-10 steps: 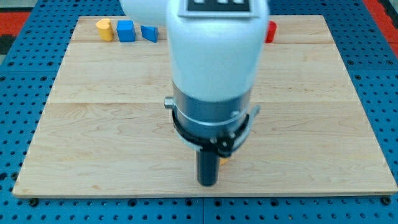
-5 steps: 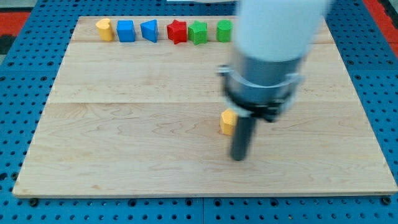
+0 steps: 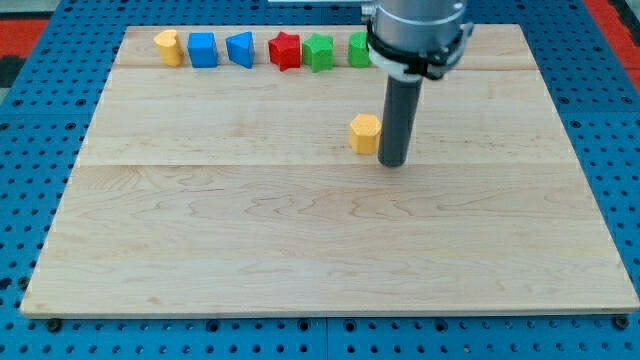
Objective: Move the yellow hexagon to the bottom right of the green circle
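The yellow hexagon [image 3: 365, 133] lies a little above the board's middle. My tip [image 3: 392, 162] stands just to its right and slightly below, close beside it; whether they touch I cannot tell. The green circle [image 3: 359, 49] sits in the row of blocks along the view's top, partly hidden behind the arm, above the hexagon.
Along the top edge, from the view's left: a yellow block [image 3: 168, 46], a blue square [image 3: 202, 49], a blue block [image 3: 240, 49], a red star [image 3: 285, 51], a green star [image 3: 319, 52]. The wooden board [image 3: 200, 240] lies on a blue pegboard.
The arm has swung up and to the view's right, uncovering the top row. The yellow hexagon has moved up the board, from near the bottom middle to above the middle.
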Available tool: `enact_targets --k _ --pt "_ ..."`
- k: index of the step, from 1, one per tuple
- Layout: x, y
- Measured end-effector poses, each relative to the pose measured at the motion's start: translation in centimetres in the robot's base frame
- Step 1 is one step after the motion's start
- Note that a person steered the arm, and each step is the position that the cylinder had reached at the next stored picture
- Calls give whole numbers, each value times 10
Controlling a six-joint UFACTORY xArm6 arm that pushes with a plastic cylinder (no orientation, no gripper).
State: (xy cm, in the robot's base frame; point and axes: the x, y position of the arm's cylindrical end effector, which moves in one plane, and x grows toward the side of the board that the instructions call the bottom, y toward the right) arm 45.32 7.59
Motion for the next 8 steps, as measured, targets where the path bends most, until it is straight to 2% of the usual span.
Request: enact_targets --k 1,2,3,4,5,7,8 --pt "-7 -41" --pt "-31 -18" --pt "-73 -18" --pt "-90 -20" --pt "-90 -69" --pt "-105 -5" --pt "-127 -5"
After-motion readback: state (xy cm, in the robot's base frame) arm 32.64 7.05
